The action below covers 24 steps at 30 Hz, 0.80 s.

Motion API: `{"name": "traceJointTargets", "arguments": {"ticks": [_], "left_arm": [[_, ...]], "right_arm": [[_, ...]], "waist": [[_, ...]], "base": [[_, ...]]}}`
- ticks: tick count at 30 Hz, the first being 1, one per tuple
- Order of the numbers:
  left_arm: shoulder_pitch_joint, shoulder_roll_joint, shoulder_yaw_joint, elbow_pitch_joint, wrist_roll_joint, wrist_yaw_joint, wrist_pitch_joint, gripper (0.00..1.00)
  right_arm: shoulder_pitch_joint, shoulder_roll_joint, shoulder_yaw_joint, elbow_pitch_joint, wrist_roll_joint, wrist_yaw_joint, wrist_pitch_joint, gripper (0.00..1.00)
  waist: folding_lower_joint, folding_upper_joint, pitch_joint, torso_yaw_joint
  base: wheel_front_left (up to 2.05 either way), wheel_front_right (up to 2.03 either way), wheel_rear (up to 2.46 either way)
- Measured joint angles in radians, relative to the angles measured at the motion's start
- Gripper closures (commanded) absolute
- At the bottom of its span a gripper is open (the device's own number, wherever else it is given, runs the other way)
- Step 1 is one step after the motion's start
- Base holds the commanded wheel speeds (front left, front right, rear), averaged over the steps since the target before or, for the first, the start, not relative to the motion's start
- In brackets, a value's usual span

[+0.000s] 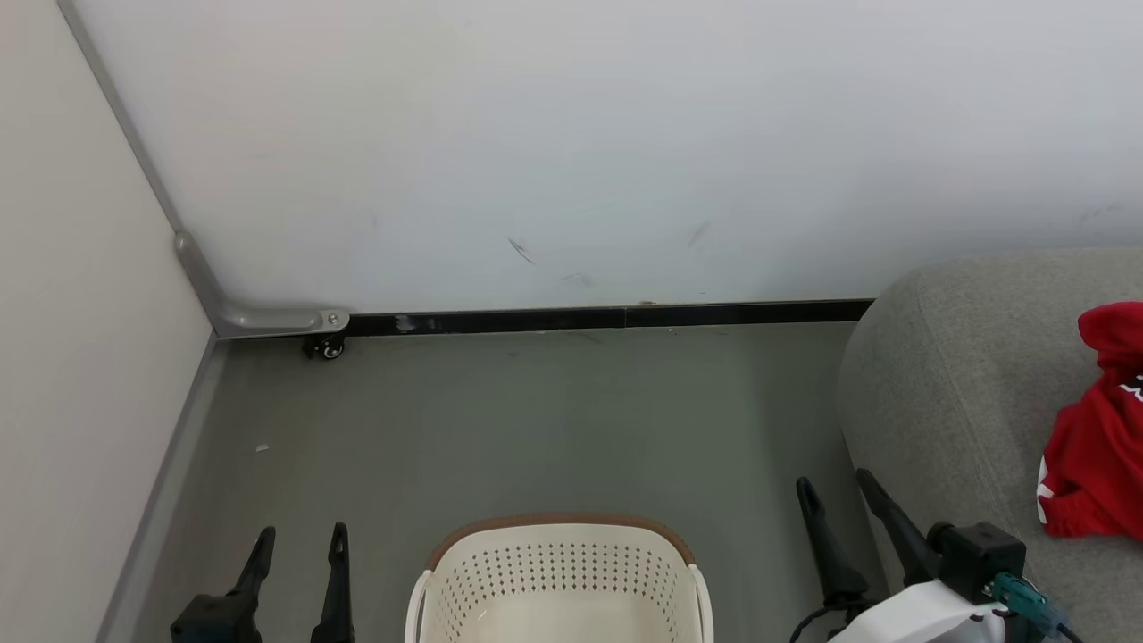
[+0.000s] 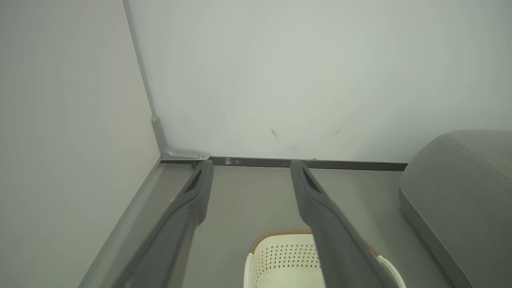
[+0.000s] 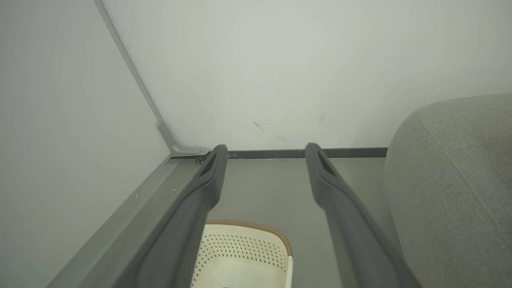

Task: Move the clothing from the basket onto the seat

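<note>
In the head view, the red soft-fabric clothing (image 1: 1098, 446) with white trim is lying bunched on the large grey woven-fabric seat (image 1: 964, 384) at your right, so the task's thing is sitting where it is meant to go. The cream-white perforated plastic basket (image 1: 563, 572) with the brown rim band is standing on the grey floor (image 1: 536, 420) between the arms, well apart from the garment. The part of its inside that is showing is holding nothing red, though its near half is running off the frame. The left jaws are standing wide apart with nothing between their dark fingers (image 1: 337, 572), and the right jaws are gaping likewise beside the seat's corner. I am reading both arms as parked clear of the work.

In the left wrist view, the fingers (image 2: 192, 200) are spreading wide over the floor, gripping nothing, with the basket (image 2: 280, 256) low between them.

In the right wrist view, the fingers (image 3: 328, 188) are again standing fully apart and holding nothing, and the basket's pale floor (image 3: 240, 276) is looking bare where you are seeing it; check the hidden near half before calling it finished
</note>
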Motion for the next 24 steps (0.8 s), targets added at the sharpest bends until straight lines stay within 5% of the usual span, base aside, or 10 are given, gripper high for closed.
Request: {"name": "traceJointTargets", "arguments": {"ticks": [24], "left_arm": [[-0.008,-0.008,0.013,0.000,0.021,0.000,0.000,0.00]], "right_arm": [[0.021,0.001,0.005,-0.014,0.010,0.000,0.042,0.00]], "waist": [[0.0000,0.0000,0.005,0.009]], "base": [[0.00,0.00,0.00]]}}
